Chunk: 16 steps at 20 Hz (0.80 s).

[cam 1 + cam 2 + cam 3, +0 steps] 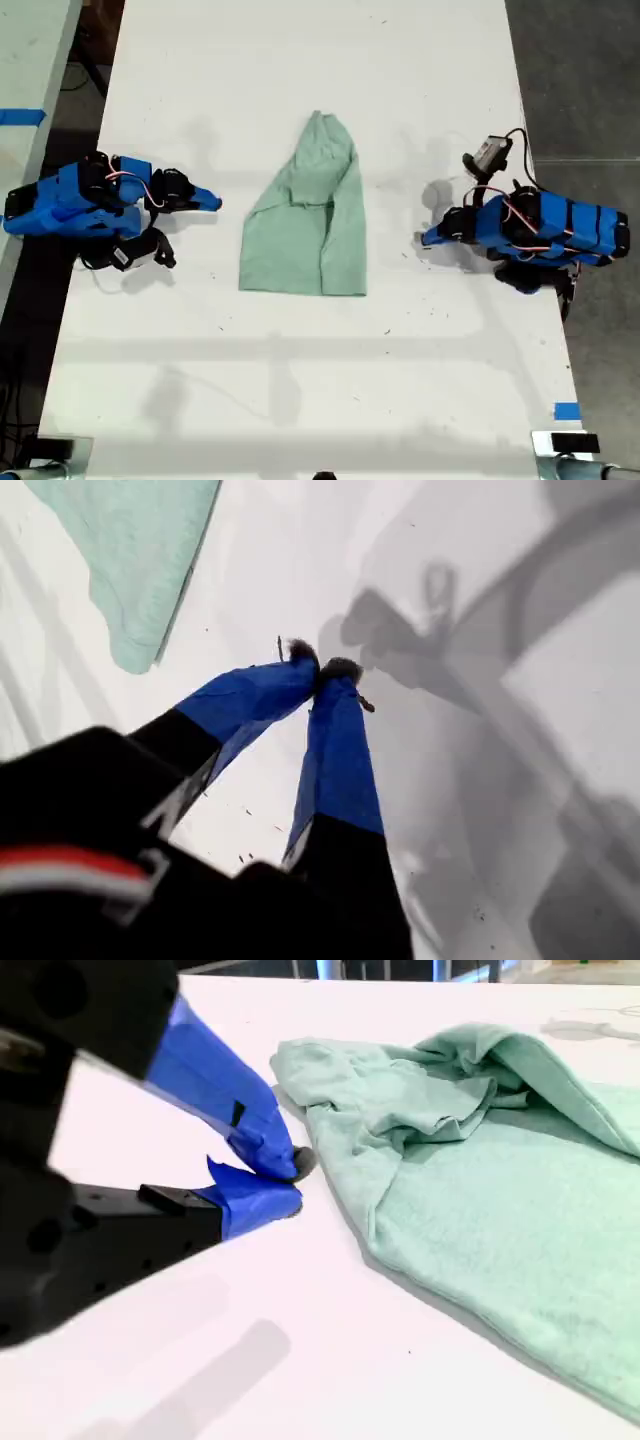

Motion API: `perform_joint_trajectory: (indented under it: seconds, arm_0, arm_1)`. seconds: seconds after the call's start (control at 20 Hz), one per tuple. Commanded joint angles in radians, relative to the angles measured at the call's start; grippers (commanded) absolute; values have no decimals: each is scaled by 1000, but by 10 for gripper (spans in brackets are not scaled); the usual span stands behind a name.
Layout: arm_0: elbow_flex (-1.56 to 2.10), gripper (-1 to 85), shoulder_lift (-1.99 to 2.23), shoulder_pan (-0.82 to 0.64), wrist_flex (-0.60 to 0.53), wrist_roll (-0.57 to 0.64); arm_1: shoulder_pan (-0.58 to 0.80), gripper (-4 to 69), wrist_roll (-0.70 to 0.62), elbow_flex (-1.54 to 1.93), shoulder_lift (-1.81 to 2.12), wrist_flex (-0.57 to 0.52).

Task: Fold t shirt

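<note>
Both claws' jaws together and empty, second claw (290, 1175) near the t shirt (500, 1220), first claw (322, 670) farther off.

A lab or workshop — bare white table (300, 380), blue tape marks (566, 411), grey concrete floor (580, 80), loose cables (25, 440) at the edges.

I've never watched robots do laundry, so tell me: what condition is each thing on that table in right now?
t shirt: lying on the table, partly folded, wrinkled, held by neither gripper.
my first gripper: shut, empty, off the cloth.
my second gripper: shut, empty, beside the shirt's edge.
table: white, lightly speckled with specks.
</note>
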Motion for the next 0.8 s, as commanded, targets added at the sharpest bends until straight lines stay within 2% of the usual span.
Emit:
perform_joint_trajectory:
  seconds: [0.0,0.65,0.75]
  arm_0:
    - [9,-2,6,0,-20,-26]
    - [9,-2,6,3,-20,-23]
    - [9,-2,6,3,-18,-26]
  arm_1:
    - [-5,23,17,43,15,8]
    - [-12,23,49,43,15,9]
    - [-11,43,164,41,15,8]
